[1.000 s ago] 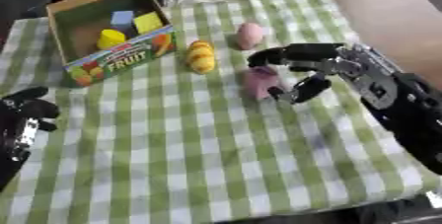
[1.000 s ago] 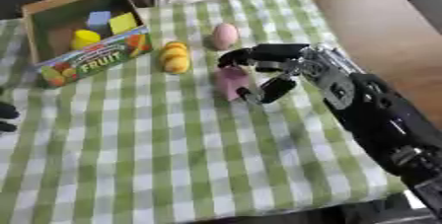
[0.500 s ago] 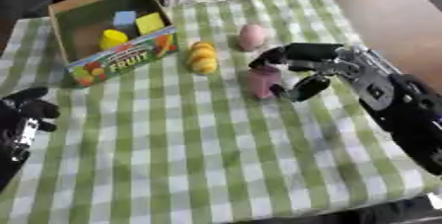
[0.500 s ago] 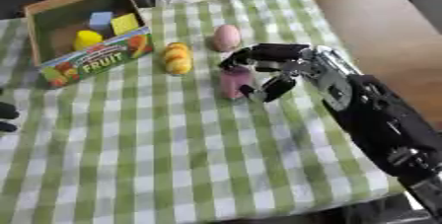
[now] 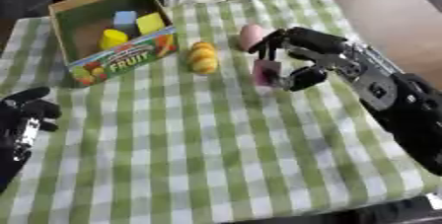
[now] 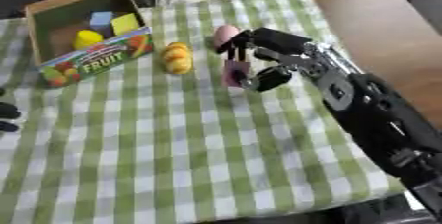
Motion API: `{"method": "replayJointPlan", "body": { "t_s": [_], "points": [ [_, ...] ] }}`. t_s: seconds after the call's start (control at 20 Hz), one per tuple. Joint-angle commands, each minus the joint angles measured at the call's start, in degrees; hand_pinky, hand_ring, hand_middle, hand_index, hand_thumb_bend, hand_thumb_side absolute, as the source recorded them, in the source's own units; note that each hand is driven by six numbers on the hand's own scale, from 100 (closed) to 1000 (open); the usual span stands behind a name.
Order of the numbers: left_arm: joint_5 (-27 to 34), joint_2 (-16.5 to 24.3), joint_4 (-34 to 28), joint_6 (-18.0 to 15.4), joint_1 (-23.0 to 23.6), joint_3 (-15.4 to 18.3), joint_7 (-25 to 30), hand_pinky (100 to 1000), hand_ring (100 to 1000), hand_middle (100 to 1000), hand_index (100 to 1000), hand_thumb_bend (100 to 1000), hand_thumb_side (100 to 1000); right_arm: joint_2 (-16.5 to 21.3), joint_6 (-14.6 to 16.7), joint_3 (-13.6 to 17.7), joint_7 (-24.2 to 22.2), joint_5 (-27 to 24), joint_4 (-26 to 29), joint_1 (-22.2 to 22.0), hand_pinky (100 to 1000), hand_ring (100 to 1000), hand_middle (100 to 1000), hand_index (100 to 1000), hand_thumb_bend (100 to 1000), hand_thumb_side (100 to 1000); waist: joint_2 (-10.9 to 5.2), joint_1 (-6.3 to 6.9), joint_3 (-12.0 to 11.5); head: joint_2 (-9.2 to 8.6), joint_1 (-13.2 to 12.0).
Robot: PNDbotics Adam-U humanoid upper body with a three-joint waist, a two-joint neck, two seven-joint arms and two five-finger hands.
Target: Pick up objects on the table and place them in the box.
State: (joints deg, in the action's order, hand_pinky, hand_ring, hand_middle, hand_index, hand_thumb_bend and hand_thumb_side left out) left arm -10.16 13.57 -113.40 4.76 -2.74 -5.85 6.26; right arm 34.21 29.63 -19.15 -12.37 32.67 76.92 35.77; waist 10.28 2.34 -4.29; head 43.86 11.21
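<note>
My box (image 5: 110,65) in the upper left already has three blocks inside. My right hand (image 5: 315,57), near the middle, pinches a pink block (image 5: 266,72). A yellow thing (image 5: 203,57) and pink egg (image 5: 251,35) wait. My left hand (image 5: 21,124) rests spread, lower left.

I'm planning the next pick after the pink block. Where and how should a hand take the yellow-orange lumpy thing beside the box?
The yellow-orange lumpy thing lies lengthwise, pointing away from the robot, apart from the box. Probably best to come from above and pinch across its narrow middle, thumb on one long side, fingers on the other.
</note>
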Motion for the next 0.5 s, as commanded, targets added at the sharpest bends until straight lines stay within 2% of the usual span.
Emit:
{"method": "replayJointPlan", "body": {
  "t_s": [0.05, 0.3, 0.5],
  "points": [
    [0.07, 0.43, -1.20, -0.19, -0.41, -0.03, 0.20, 624, 668, 596, 822, 100, 736, 2.50, -0.24, 0.21, 1.52, -1.87, 3.50, 1.24, 731, 572, 513, 846, 100, 100, -0.91, -0.26, -0.15, 0.26, 0.03],
    [0.25, 0.31, -1.20, -0.37, -0.61, 0.02, 0.17, 622, 666, 595, 822, 100, 733, 4.08, -1.64, 0.83, 0.85, -5.40, 6.89, 2.76, 733, 573, 512, 848, 100, 100, -0.96, -0.43, -0.72, 0.26, 0.43],
    [0.37, 0.22, -1.20, -0.41, -0.59, 0.04, 0.23, 623, 665, 593, 822, 100, 733, 4.27, -2.98, 1.83, 0.51, -6.96, 6.74, 3.90, 731, 568, 511, 845, 100, 100, -1.01, -0.59, -1.32, 0.26, 1.34]
  ]
}}
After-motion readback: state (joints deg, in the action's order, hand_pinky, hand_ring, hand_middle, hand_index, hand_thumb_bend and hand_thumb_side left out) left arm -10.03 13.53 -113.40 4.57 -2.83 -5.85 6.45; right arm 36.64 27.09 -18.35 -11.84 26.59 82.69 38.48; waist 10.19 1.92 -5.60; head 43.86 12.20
